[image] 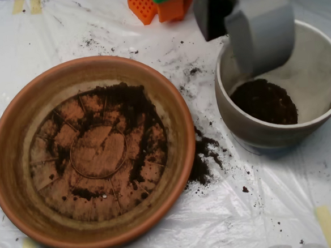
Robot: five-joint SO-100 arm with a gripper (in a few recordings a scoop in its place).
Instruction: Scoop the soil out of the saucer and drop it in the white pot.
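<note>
The terracotta saucer [15, 168] fills the left half of the overhead view. A thin layer of dark soil [130, 109] lies in patches over its ridged base, thickest toward the upper right. At the right stands the white pot [321, 73] with a mound of soil [264, 101] in its bottom. My grey scoop [260, 29] hangs over the pot's upper left rim, above the soil inside. Whatever the scoop holds is hidden by its shell.
Spilled soil [204, 155] lies on the white plastic sheet between saucer and pot, with crumbs scattered around. Orange and green plastic parts [160, 2] sit at the top edge. Yellow tape strips [330, 226] mark the sheet.
</note>
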